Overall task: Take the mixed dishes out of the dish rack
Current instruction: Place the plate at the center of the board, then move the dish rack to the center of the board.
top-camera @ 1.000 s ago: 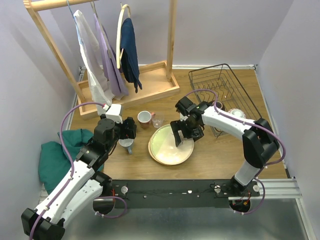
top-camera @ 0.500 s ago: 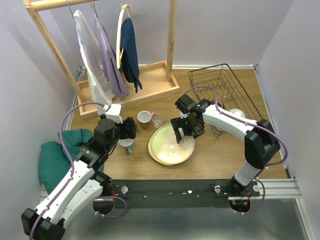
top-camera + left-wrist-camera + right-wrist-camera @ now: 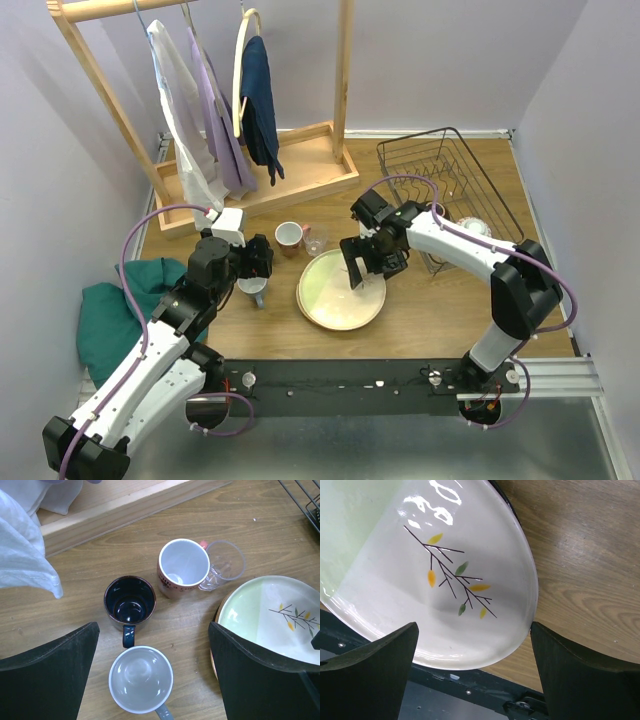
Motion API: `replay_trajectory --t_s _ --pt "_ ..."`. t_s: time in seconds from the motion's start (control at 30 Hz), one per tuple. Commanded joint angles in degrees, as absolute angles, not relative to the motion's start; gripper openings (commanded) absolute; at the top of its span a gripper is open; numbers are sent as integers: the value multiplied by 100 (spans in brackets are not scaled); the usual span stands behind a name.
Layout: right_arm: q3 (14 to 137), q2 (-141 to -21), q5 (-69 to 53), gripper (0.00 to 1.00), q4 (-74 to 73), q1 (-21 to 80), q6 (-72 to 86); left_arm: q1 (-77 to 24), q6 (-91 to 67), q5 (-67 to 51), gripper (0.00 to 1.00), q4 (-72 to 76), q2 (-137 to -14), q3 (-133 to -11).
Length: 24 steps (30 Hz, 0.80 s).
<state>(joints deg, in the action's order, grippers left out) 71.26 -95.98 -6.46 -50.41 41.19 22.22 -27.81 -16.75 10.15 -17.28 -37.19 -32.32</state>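
Three small mugs stand on the wooden counter (image 3: 440, 310) beneath the left gripper (image 3: 258, 262), whose jaws are spread wide, hold nothing and have not stirred over the last second. A pale grey mug (image 3: 141, 679) is nearest, a dark blue mug (image 3: 130, 601) sits behind it, and a white mug with a red patterned band (image 3: 183, 567) stands beyond, touching a clear glass (image 3: 225, 562). Just right of them the large round cream plate with a twig mark (image 3: 325, 295) lies flat, with the dark edge of a second plate (image 3: 520, 527) showing beneath it. The change is here: the right gripper (image 3: 362, 268), jaws spread and empty, has eased up off that plate, which shifted a little half a second ago and now lies settled. Its unloading looks finished. Further right, the dark wire dish rack (image 3: 470, 160) still holds at least one pale round dish (image 3: 472, 227) at its near end, so the right arm's next trip is probably back there.
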Motion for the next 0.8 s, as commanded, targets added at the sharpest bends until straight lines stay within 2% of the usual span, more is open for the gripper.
replay_trajectory --t_s 0.0,0.53,0.67,0.77 --pt "7163 -9492 -714 100 -4930 4166 2188 -2760 -1688 905 99 -1723 -3674 -3331" --pt "8463 -9229 816 100 -5747 4017 1872 -2751 -1696 870 99 -1723 -3665 -3331" --pt "8561 -9036 1178 100 -5705 3491 1680 -2751 -1705 861 99 -1714 -3630 -3322" --pt "8263 -8676 1003 100 -5337 2665 1600 -2751 -1705 861 99 -1714 -3595 -3322"
